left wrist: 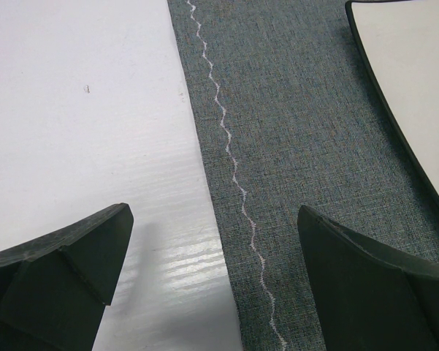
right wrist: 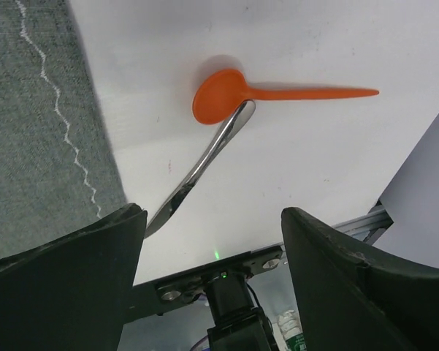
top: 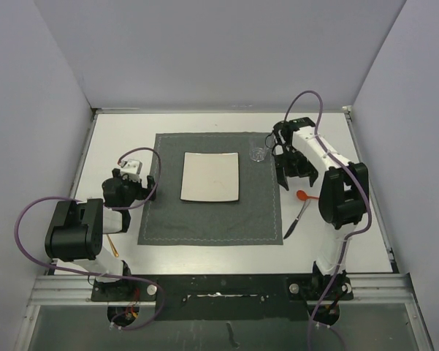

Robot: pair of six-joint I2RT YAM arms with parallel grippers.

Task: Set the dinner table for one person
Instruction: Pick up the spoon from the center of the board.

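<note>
1. The white tabletop (top: 117, 139) fills the middle of the top view. It runs from the grey walls at the upper edge down to the black front rail (top: 219, 285) near the bottom of the frame.
2. A dark grey placemat (top: 212, 219) with a pale wavy stitch line lies flat at the centre of the tabletop. A white square plate (top: 210, 176) sits on its middle.
3. A small clear glass (top: 258, 154) stands on the upper right corner of the placemat, just right of the plate.
4. Right of the placemat, on bare tabletop, lie an orange spoon (right wrist: 226, 95) and a silver utensil (right wrist: 204, 164). One end of the utensil touches the lower edge of the spoon's bowl.
5. The right hand (right wrist: 213, 216) hangs above the right edge of the placemat, between the glass and the spoon in the top view. Its fingers are spread wide with nothing between them.
6. The left hand (left wrist: 213, 219) hangs over the left edge of the placemat, one finger above bare tabletop and the other above the cloth. It is spread wide and empty.
7. A thin yellowish stick (top: 112, 245) lies at the lower left beside the left arm, too small to identify.
</note>
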